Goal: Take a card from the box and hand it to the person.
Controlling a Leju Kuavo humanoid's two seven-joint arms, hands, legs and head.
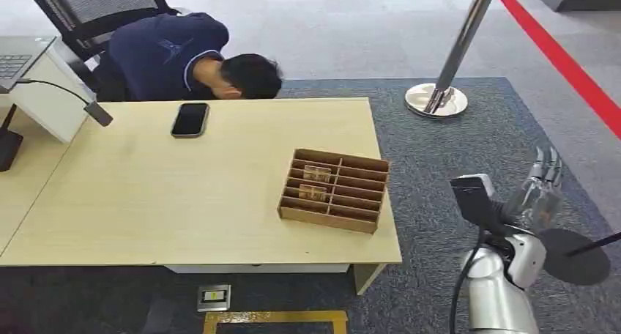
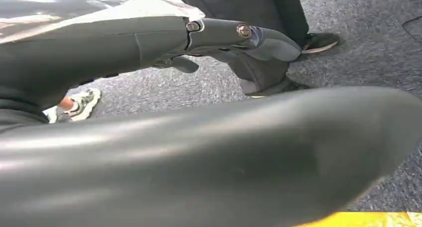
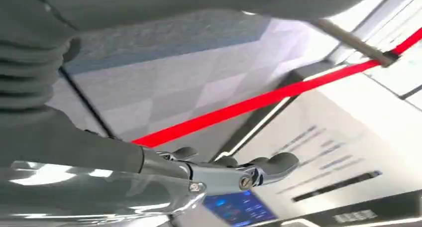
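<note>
A wooden box point(image 1: 334, 190) with several slots stands near the right end of the pale table point(image 1: 146, 202). Two cards point(image 1: 317, 173) point(image 1: 313, 193) stand in its left slots. A person point(image 1: 176, 56) in a dark blue top bends low over the table's far edge. My right hand point(image 1: 538, 187) is raised to the right of the table, well clear of the box, fingers stretched out and holding nothing. In the right wrist view its fingers point(image 3: 259, 170) are straight with nothing between them. In the left wrist view my left hand point(image 2: 199, 152) hangs over the carpet, fingers point(image 2: 239, 35) extended and holding nothing.
A black phone point(image 1: 190, 119) lies near the person. A laptop point(image 1: 18, 59) on a white stand sits at the far left. A chrome stanchion point(image 1: 437, 99) with a red belt stands beyond the table's right end. A floor socket point(image 1: 213, 297) lies below the front edge.
</note>
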